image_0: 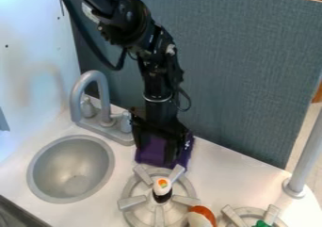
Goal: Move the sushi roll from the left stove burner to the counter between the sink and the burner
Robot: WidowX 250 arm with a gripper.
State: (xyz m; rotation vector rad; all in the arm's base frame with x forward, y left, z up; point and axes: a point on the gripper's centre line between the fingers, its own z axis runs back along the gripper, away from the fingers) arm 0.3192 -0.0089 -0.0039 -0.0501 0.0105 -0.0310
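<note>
Camera view: we found the black gripper [155, 154] pointing down over the purple cloth [151, 151], its fingers apart, with purple showing between them. The cloth lay crumpled on the white counter [220, 167], at the foot of the grey panel [232, 80]. Taking the cloth as centre, we noted the faucet [78, 92] toward 10 o'clock, the sink [70, 169] between 8 and 9, and the near burner [138, 200] at 6. A small white-and-black toy [162, 187] stood upright at the burner's middle; an orange-and-white toy [201, 216] sat at 5 o'clock, by the burner's edge. The far burner [234, 216], with a green thing [261, 224] on it, was between 4 and 5.

Progress: we judged the work to be at an early stage. The approach to the white-and-black toy looked unfinished. We saw no sign of a lift, as the toy appeared to rest on the burner. In our reading, reaching and closing on the toy, carrying it and letting go were left. We could not tell where it was meant to end up.
</note>
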